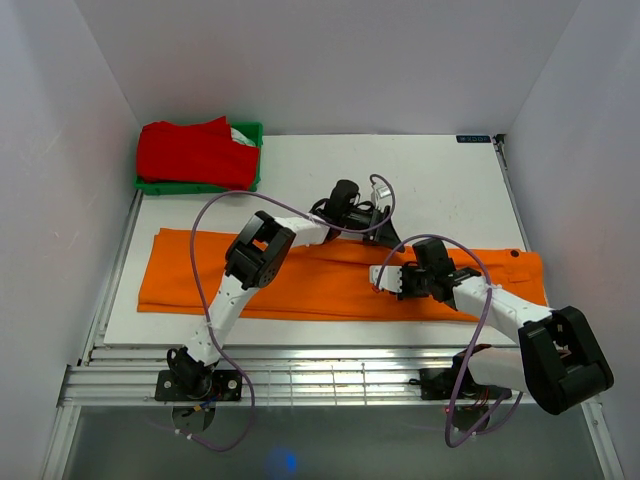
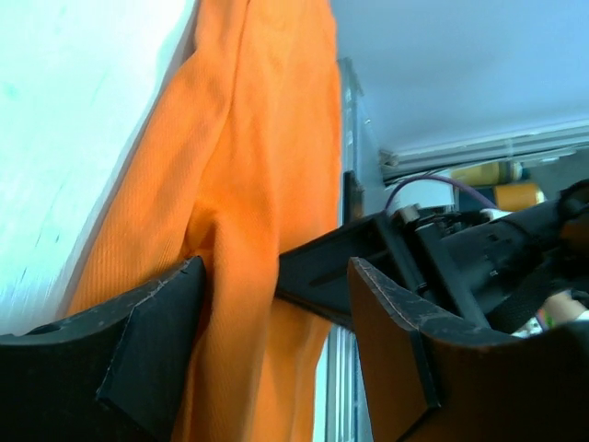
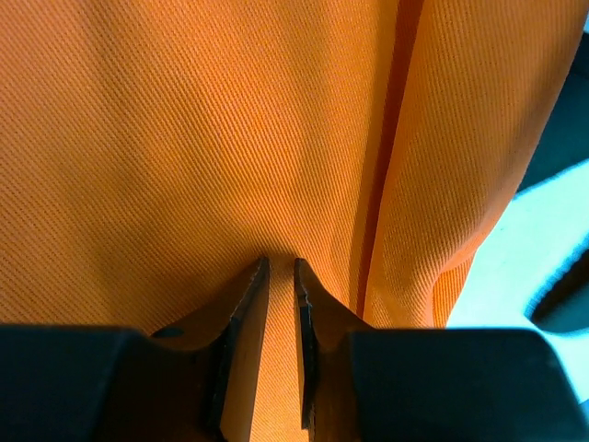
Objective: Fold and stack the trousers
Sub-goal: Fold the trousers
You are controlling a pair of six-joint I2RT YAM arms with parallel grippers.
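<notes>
The orange trousers (image 1: pixel 330 285) lie flat and lengthwise across the white table. My left gripper (image 1: pixel 372 228) is at their far edge near the middle. In the left wrist view it (image 2: pixel 276 267) is open, with a raised ridge of orange cloth (image 2: pixel 244 230) between the fingers, next to the left one. My right gripper (image 1: pixel 385 278) rests on the trousers' middle. In the right wrist view it (image 3: pixel 281 262) is closed to a narrow slit, with the orange cloth (image 3: pixel 184 138) smooth beneath the fingertips.
A green tray (image 1: pixel 256 132) at the back left holds folded red trousers (image 1: pixel 195 152). The two grippers are close together. My right arm (image 2: pixel 460 249) shows just beyond the left fingers. White walls stand on both sides.
</notes>
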